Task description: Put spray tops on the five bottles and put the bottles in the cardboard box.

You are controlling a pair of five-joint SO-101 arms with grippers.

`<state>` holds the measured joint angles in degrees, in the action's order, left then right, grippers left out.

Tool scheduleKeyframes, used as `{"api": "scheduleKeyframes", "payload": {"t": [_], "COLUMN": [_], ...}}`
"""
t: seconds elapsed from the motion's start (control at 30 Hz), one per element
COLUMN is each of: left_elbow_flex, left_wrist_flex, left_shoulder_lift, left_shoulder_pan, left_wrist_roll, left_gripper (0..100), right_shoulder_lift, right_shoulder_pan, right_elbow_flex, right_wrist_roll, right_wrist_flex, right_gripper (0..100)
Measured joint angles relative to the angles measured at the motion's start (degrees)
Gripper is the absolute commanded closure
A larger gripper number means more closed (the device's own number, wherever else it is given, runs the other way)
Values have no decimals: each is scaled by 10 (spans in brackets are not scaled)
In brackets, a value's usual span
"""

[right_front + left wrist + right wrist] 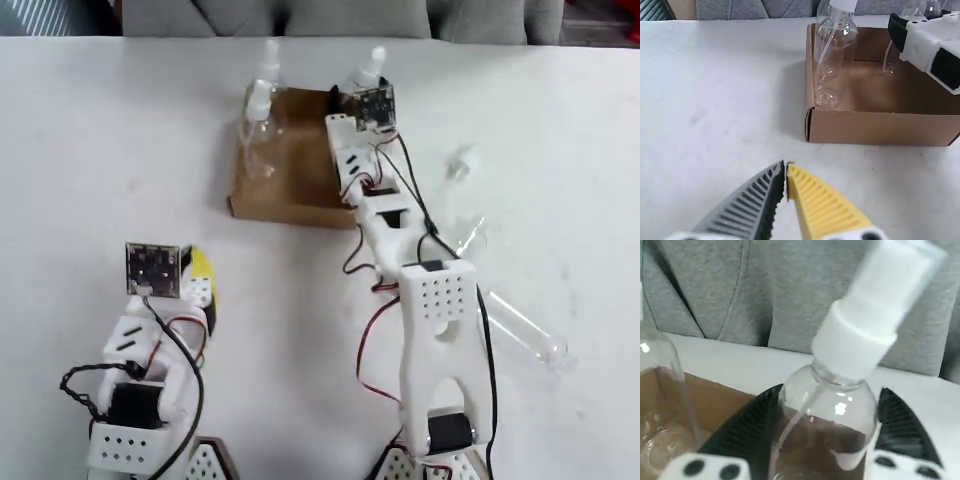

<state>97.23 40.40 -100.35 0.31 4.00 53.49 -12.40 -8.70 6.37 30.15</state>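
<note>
One capped bottle [824, 415] sits pinched between the right gripper [826, 445] fingers at the far corner of the cardboard box [298, 180], near another bottle [258, 135] standing inside. Left gripper [785, 172] fingers are pressed together, empty, low over the surface [120, 130] short of the box. Boxing step, I judge; next: lower upright, spread fingers, withdraw clear of neighbours.

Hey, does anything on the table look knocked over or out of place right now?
Yes. Two clear bottles lie on their sides on the table beside the right arm, outside the cardboard box. Farther back, a small clear piece sits loose on the table by itself; what it is cannot be told.
</note>
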Motion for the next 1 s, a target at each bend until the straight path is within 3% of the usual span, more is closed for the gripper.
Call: {"api": "scheduleKeyframes", "payload": {"t": [0.57,0.67,0.87,1.0], "left_elbow_flex": [0,0,0,0], "left_wrist_flex": [0,0,0,0], "left_shoulder_lift": [0,0,0,0], "left_shoulder_pan": [0,0,0,0], "left_wrist_roll": [0,0,0,0], "left_gripper": [977,977,977,977], "right_shoulder_lift": [-15,-15,-18,-18], "right_shoulder_pan": [0,0,0,1], "right_elbow_flex": [3,3,3,4], "right_wrist_roll": [0,0,-1,0], "right_wrist_flex": [-40,-40,-43,-13], "right_gripper": [748,797,988,964]}}
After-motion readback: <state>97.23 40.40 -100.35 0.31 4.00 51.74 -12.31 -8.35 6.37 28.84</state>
